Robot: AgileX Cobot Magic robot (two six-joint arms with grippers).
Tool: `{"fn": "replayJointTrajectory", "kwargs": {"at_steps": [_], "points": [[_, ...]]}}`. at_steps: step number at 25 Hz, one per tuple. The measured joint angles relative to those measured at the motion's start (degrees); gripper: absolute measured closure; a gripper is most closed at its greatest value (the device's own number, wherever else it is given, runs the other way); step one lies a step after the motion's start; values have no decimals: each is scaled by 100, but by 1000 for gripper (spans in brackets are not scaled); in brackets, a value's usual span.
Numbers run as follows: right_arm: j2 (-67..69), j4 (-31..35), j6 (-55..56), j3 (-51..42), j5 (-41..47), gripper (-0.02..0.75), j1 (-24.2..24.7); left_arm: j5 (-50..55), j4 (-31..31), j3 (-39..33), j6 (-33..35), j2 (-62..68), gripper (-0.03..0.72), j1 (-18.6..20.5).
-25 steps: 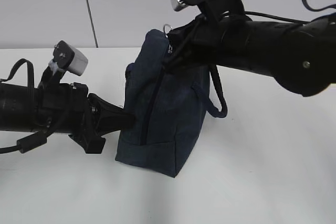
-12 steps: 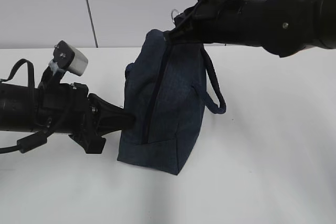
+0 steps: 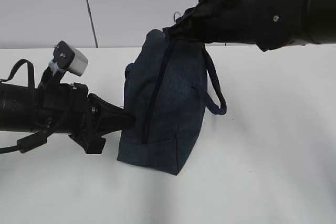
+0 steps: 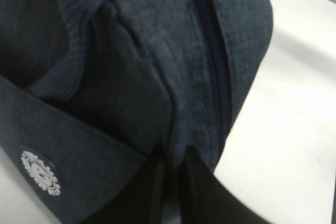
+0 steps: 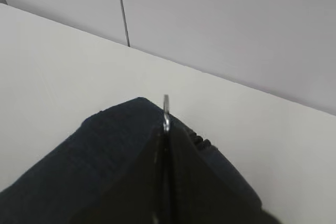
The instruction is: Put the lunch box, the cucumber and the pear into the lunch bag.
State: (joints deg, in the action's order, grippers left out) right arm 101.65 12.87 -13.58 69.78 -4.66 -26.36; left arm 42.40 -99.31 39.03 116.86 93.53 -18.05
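Observation:
The dark navy lunch bag (image 3: 168,103) stands upright on the white table (image 3: 273,156), with its zip (image 3: 152,98) running down the side that faces me. My left gripper (image 3: 131,121) is shut on a fold of the bag's fabric near the low end of the zip; the left wrist view shows its tips (image 4: 176,163) pinching the cloth. My right gripper (image 3: 174,27) is at the bag's top, shut on the metal ring pull (image 5: 166,111), which sticks up between the jaws of the right gripper (image 5: 167,132). The lunch box, cucumber and pear are out of view.
The bag's loop handle (image 3: 215,95) hangs on its right side. A small white round logo (image 4: 40,172) sits on the bag's lower panel. A grey wall (image 3: 105,3) runs behind the table.
My right arm has moved level over the table and turned a little, taking the ring pull with it. The left arm and its grip have not moved.

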Motion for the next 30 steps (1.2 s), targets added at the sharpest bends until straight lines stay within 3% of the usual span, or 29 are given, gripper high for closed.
{"fn": "replayJointTrajectory", "kwargs": {"at_steps": [11,30], "points": [[451,1381,0,1062,1387,738,524,-4,0,0,0,5,680,0],[1239,2898,0,2118,2844,738,977,-94,0,0,0,5,680,0]]}}
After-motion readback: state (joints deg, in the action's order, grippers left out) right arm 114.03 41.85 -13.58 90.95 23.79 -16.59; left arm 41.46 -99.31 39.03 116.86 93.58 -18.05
